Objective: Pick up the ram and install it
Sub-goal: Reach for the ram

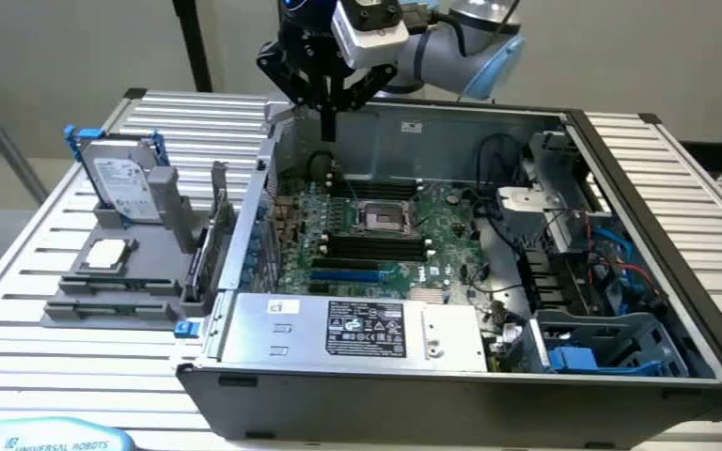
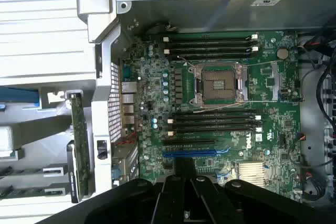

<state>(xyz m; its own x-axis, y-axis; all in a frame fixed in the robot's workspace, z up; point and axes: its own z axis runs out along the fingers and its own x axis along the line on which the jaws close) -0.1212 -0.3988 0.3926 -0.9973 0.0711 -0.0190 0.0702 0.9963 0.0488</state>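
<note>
- Hanging above the open computer case (image 1: 462,413), the gripper (image 1: 328,120) is fully closed and holds nothing.
- The ram (image 1: 206,256) stands on edge in the grey holder (image 1: 110,308), just outside the case on the exterior view's left.

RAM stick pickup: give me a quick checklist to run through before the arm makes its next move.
1. Ram standing on edge beside the case, outside it: ok.
2. Hand empty: ok.
3. Hand open for a grasp: not ok, it is shut.
4. Hand above the ram: not ok, it hangs over the case.
5. Memory slots free: ok, they look empty.
6. Slot latches open: cannot tell.
</note>
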